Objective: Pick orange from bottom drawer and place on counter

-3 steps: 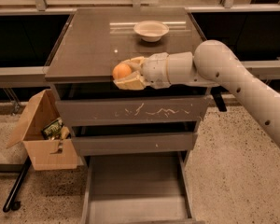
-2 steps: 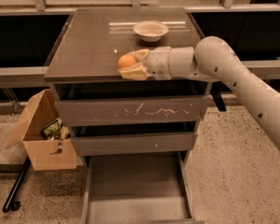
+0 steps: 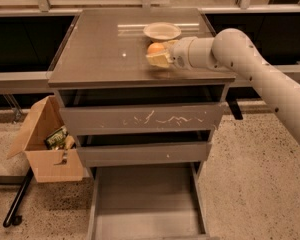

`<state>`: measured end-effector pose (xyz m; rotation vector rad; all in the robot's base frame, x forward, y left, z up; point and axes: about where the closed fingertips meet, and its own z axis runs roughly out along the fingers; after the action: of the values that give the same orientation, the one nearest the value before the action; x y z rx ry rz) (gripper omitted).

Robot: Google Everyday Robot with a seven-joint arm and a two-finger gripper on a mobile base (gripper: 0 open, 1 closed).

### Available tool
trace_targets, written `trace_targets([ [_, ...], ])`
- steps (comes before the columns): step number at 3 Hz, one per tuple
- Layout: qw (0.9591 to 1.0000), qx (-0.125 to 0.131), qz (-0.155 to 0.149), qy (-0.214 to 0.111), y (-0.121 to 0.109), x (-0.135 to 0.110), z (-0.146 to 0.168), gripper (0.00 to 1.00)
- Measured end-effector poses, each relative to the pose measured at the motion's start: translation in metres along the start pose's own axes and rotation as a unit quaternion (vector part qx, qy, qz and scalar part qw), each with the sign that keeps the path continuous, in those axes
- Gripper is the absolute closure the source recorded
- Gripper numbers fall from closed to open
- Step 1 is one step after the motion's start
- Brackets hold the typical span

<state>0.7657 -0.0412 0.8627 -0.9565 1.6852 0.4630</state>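
Nearest me the bottom drawer stands pulled out, its flat grey floor showing. A cardboard box sits on the ground off the cabinet's left edge. Above the white-scratched drawer front, the gripper hangs low over the counter just right of its middle, clamped on the orange. Just behind sits a cream bowl, toward the far right corner.

A white arm enters from the right edge of the frame and rises diagonally to a rounded elbow in the upper right. From there the wrist runs level toward the left. The gripper sits just right of centre in the upper frame, pointing left, its pale fingers closed around the orange.
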Motion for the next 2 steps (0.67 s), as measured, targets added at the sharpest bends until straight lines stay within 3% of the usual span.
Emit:
trace_targets([
  [1, 0.9982, 0.037, 0.045, 0.016, -0.029, 0.016, 0.005, 1.00],
  [2, 0.9949, 0.061, 0.080, 0.002, -0.054, 0.029, 0.015, 0.73],
])
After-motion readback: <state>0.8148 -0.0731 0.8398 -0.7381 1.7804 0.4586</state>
